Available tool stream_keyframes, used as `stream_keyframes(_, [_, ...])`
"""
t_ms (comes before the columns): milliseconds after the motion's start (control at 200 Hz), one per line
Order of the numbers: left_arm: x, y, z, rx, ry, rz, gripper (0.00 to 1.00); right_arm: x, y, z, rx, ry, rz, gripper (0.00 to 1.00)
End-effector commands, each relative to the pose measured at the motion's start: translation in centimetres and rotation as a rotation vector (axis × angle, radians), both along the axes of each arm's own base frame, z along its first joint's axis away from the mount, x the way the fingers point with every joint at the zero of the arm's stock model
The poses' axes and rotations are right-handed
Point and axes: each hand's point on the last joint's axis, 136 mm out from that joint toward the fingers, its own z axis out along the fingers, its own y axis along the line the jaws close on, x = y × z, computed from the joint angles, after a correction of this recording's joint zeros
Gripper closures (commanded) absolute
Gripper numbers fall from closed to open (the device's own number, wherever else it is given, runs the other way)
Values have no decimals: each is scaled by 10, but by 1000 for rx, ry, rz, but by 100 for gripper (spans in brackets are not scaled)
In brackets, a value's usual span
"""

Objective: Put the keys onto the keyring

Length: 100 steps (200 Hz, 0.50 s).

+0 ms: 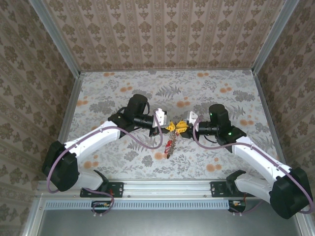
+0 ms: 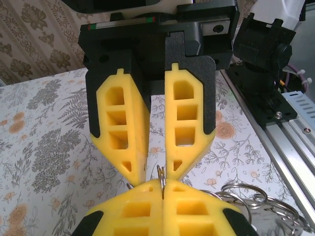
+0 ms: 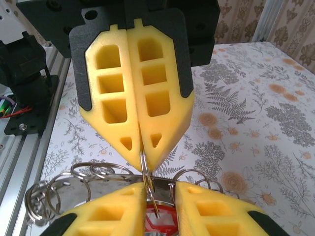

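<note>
Keyring [image 3: 143,166]: thin silver-grey metal, edge-on and upright, its plane in line with the seam of the left fingers, held over the middle of the table [image 1: 113,88].
Keys [image 1: 170,146]: red plastic heads, bunched, hanging under the grippers, long axis trailing toward the table's near edge.
Left gripper [image 3: 142,158]: yellow wedge-shaped fingers pressed together, pinching the keyring's rim.
Right gripper [image 3: 160,191]: fingers apart, straddling the keyring; red plastic shows in the gap.
Split rings [image 3: 54,194]: small wire loops clustered beside the keyring.
</note>
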Motion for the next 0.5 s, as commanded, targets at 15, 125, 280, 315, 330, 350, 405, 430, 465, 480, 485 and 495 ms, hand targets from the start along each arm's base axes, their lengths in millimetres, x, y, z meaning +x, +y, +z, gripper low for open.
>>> stream_keyframes(15, [-5,-2,12,-49,-11,-30,100,1,7,14,35,-34,31,81])
stream_keyframes(125, [-4,-2,12,-48,-8,-28,100,1,7,15,35,-35,30,91])
stream_keyframes(280, [1,-1,5,-18,-16,5,100,0,4,17,14,-20,20,100])
stream_keyframes(315, [2,0,2,0,-18,13,98,0,4,17,5,-21,14,100])
stream_keyframes(330, [3,0,0,9,-19,16,97,0,3,17,0,-20,12,100])
stream_keyframes(350, [4,0,-1,17,-21,20,94,1,2,17,-7,-22,6,100])
stream_keyframes(405, [7,0,-5,43,-18,31,90,0,2,15,-30,-20,-1,100])
stream_keyframes(430, [8,0,-7,54,-17,35,89,0,1,14,-42,-19,-3,100])
stream_keyframes(465, [9,0,-10,69,-21,40,87,0,1,14,-59,-20,-11,100])
stream_keyframes(480, [9,0,-11,76,-23,41,86,1,1,13,-67,-21,-16,100])
stream_keyframes(485, [9,0,-11,78,-22,39,86,1,1,13,-71,-20,-17,100])
stream_keyframes(495, [9,0,-12,82,-24,38,86,1,1,12,-75,-19,-18,100])
